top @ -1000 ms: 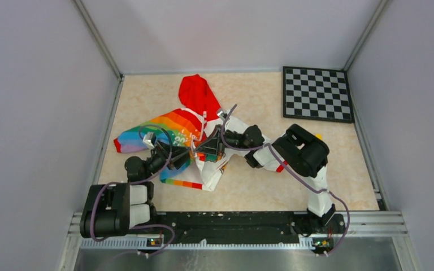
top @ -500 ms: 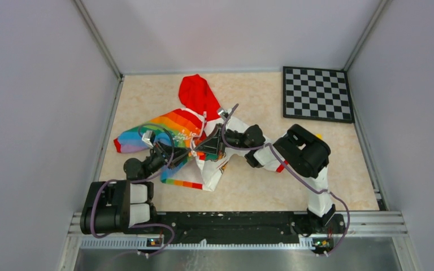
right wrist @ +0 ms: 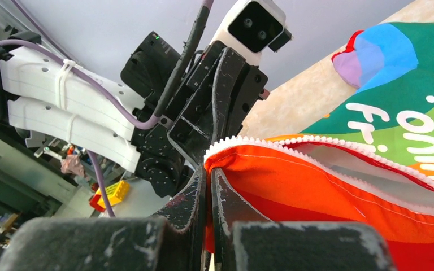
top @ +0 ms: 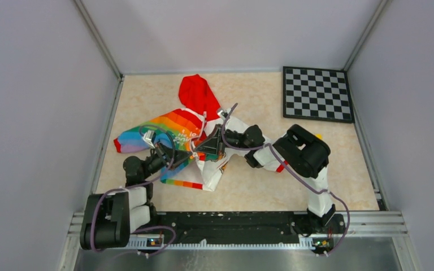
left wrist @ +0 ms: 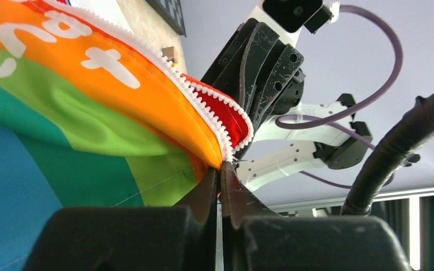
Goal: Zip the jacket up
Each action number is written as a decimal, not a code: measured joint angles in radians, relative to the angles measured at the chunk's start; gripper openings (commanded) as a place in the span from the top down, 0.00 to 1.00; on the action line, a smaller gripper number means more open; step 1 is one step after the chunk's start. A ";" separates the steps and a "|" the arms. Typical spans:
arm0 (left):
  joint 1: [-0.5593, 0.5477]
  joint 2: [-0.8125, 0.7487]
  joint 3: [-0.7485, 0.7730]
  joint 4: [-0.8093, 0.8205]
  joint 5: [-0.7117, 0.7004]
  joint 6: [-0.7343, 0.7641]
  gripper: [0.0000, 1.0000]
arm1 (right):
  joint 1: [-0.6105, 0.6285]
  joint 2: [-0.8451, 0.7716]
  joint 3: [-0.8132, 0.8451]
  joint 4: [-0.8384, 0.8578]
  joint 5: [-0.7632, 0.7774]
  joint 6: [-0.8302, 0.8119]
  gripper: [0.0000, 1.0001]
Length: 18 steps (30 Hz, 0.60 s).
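Rainbow-striped jacket point(top: 166, 129): mid-table, red hood at the far end. Left gripper point(left wrist: 220, 179): pinched shut on the striped front's toothed edge. Right gripper point(right wrist: 208, 176): clamped on an orange-red toothed corner, directly opposite and close. Zip line runs toward the hood. Slider (possibly between the jaws) not discernible.

Lab cell: checkerboard point(top: 317, 94), grey walls point(top: 39, 113)

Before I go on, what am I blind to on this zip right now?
Zip slider: shows in no view.
Top view: both arms cover the jacket front where its edges meet.
Left wrist: the left gripper hides the zip end it pinches.
Right wrist: the right gripper hides the edge it pinches too.
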 measured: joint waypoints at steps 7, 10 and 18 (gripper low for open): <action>0.003 -0.039 0.040 -0.114 0.052 0.158 1.00 | 0.003 0.000 0.003 -0.007 0.011 0.082 1.00; 0.003 -0.061 0.046 -0.156 0.056 0.217 1.00 | 0.011 0.000 0.012 -0.020 0.027 0.132 1.00; 0.000 -0.092 0.048 -0.166 0.051 0.262 1.00 | 0.023 0.027 0.028 -0.009 0.088 0.233 1.00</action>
